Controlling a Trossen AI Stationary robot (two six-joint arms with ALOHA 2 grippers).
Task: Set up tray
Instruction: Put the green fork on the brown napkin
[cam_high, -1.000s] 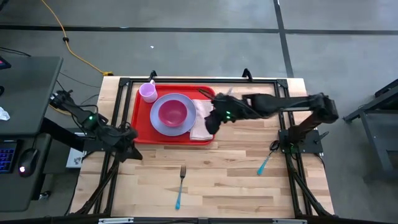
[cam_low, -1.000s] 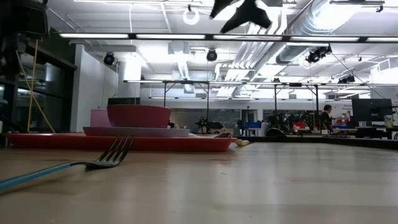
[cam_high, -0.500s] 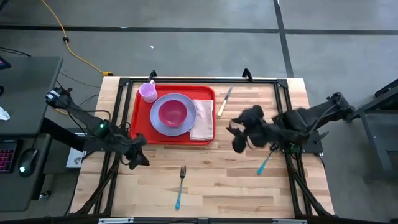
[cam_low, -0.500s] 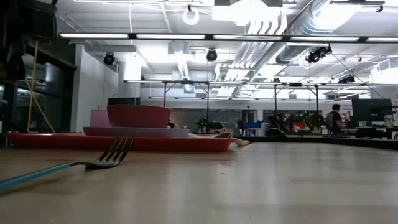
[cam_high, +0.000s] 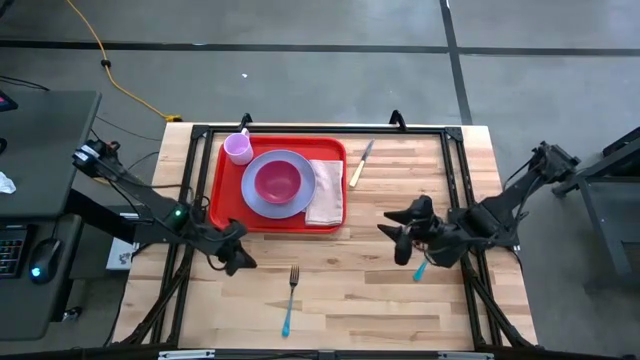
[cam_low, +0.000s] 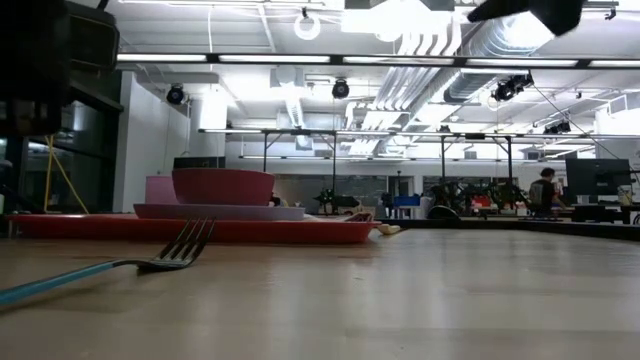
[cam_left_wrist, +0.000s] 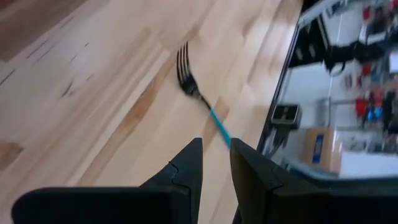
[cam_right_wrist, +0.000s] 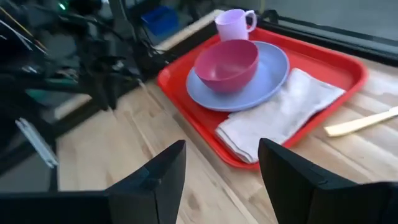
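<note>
the left hand (cam_high: 238, 260) hovers near the fork (cam_high: 290, 298), fingers nearly closed — the right hand (cam_high: 400, 240) hangs open beside the red tray (cam_high: 228, 205), empty.

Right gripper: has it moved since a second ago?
Yes. The right gripper has left the tray's right edge for bare table toward the front, near the blue-handled utensil.

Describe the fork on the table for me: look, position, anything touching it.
The fork has metal tines and neck with a slim teal-blue handle. It lies flat on the bare wooden table, near the front edge, tines pointing toward the red tray, handle toward the table's front. Nothing touches it; it sits apart from the tray. The left gripper is beside it, fingers nearly shut, holding nothing, pointed toward it in the left wrist view.
</note>
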